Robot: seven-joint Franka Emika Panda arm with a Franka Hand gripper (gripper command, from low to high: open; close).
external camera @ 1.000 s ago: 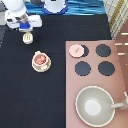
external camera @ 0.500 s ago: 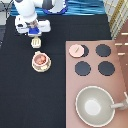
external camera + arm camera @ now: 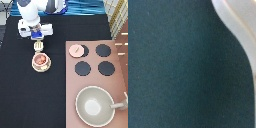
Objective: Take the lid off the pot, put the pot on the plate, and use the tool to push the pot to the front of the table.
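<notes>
— Exterior view first: where does everything stand?

— The lid (image 3: pixel 76 49) is already off, lying on the stove's burner nearest the exterior view's top left. The pot (image 3: pixel 41 61) sits on the plate (image 3: pixel 40 69) on the black bench (image 3: pixel 20 95), red contents showing. The tool's head is just above the pot, toward the exterior view's top, and the gripper (image 3: pixel 35 34) holds it by its handle.

— Has it got hold of the tool?

— Yes, though the jaws are hidden under the hand from here.

— What would doing this bit well take, in your view?

— I'd say a square hold on the handle, with the slotted head kept flat behind the pot's wall so that pot and plate travel straight rather than spin off.

— Does the wrist view add anything?

— Only dark bench up close and a pale curved edge (image 3: pixel 235 30), possibly the tool; no pot, no plate, no stove.
</notes>
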